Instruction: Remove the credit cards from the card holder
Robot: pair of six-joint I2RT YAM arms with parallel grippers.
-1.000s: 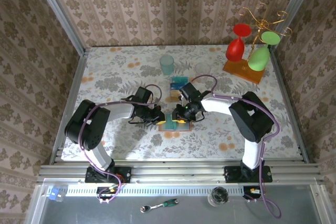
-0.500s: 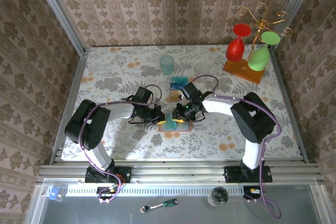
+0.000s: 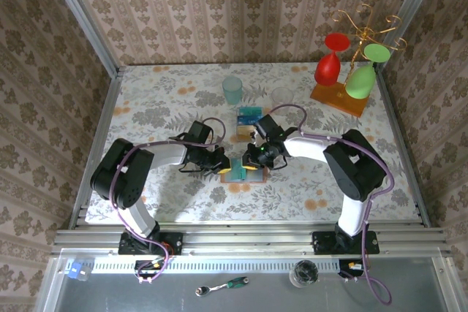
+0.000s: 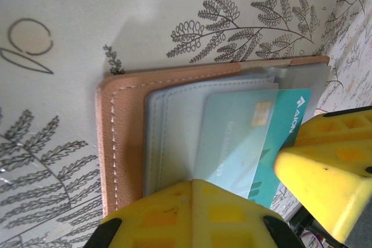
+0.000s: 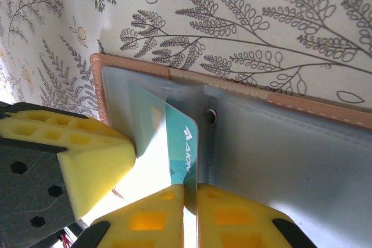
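Teal card (image 4: 250, 137) sticks out fr. holder (image 4: 125, 137).

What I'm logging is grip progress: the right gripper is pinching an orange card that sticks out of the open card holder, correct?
Not quite: the card is blue-teal, not orange, as the right wrist view shows. The rest stands: the right gripper pinches its edge where it sticks out of the open card holder.
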